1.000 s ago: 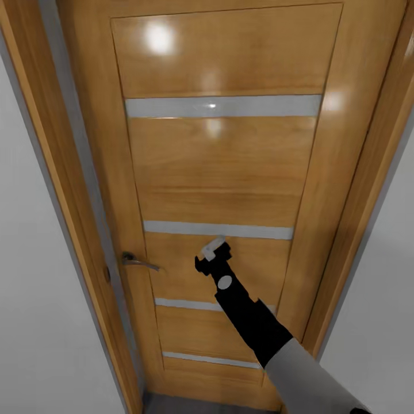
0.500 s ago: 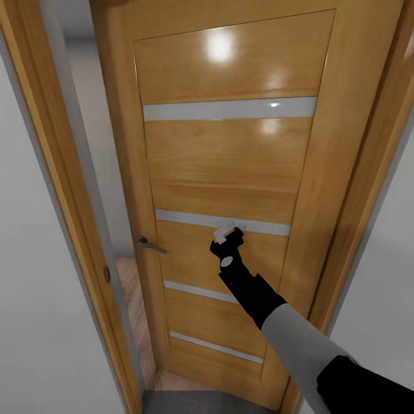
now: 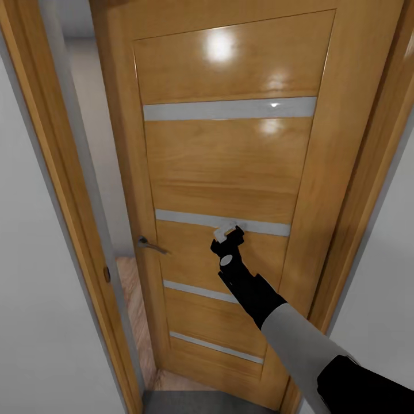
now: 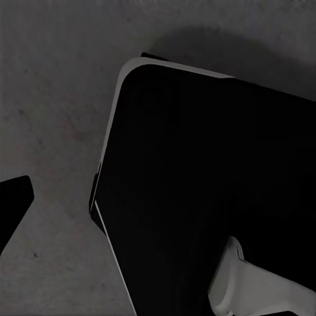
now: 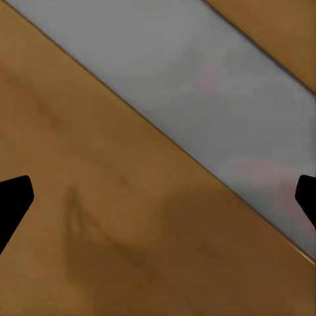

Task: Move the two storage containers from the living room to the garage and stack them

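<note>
The two storage containers are out of view. My right gripper point(image 3: 227, 234) rests against a honey-coloured wooden door point(image 3: 230, 161), just below one of its grey glass strips point(image 3: 190, 218). In the right wrist view the right gripper point(image 5: 158, 197) is open, its black fingertips point(image 5: 13, 201) spread wide over the wood and the grey strip point(image 5: 217, 85). My left gripper point(image 4: 158, 197) hangs over the dark grey concrete floor point(image 4: 59, 85) beside my black base point(image 4: 210, 197); one fingertip point(image 4: 12, 204) sits far out at the frame's edge.
The door stands ajar, hinged on the right, with a metal lever handle point(image 3: 150, 245) on its free left edge. Through the gap by the left door frame point(image 3: 75, 172) I see light wood plank flooring point(image 3: 135, 299). White walls point(image 3: 34, 299) flank the doorway.
Over the last second the door swung away from me, opening a gap on the left, as my right arm reached forward against it. Nothing has moved in the last half second.
</note>
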`<state>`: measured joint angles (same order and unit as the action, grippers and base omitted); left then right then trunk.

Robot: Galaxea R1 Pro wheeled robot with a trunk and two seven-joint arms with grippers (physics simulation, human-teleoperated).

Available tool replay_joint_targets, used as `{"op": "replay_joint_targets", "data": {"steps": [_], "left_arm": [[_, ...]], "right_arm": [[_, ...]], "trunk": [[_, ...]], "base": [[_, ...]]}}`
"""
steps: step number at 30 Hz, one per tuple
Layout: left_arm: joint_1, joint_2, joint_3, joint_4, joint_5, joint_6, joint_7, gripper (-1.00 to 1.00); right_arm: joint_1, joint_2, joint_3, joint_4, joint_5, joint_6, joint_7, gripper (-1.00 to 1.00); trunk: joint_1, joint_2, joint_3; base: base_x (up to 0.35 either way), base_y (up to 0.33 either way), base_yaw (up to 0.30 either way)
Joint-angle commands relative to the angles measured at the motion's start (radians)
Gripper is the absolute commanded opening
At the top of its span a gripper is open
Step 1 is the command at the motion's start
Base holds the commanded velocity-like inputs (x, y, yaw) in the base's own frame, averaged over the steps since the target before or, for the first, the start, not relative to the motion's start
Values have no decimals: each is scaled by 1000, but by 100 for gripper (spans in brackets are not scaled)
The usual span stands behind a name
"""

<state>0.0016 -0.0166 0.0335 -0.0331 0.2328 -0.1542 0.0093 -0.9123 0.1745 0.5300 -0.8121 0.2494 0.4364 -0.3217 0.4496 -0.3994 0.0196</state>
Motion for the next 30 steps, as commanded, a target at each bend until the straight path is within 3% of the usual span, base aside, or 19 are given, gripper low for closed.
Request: {"op": "replay_joint_targets", "data": {"steps": [1, 16, 25, 30], "left_arm": [[0, 0, 3, 0, 2, -2, 1, 100], [0, 0, 2, 1, 1, -2, 0, 100], [0, 0, 2, 1, 0, -2, 1, 100], [0, 0, 2, 1, 1, -2, 1, 100]], "right_arm": [[0, 0, 2, 0, 8, 10, -2, 100], [0, 0, 7, 0, 8, 12, -6, 100], [-3, 0, 7, 1, 16, 95, -14, 100], [-145, 0, -6, 155, 6, 115, -25, 100]], "trunk": [[0, -1, 0], [0, -1, 0], [0, -1, 0], [0, -1, 0]], "base": [[109, 0, 0], [291, 0, 0], [156, 0, 0], [4, 0, 0]]}}
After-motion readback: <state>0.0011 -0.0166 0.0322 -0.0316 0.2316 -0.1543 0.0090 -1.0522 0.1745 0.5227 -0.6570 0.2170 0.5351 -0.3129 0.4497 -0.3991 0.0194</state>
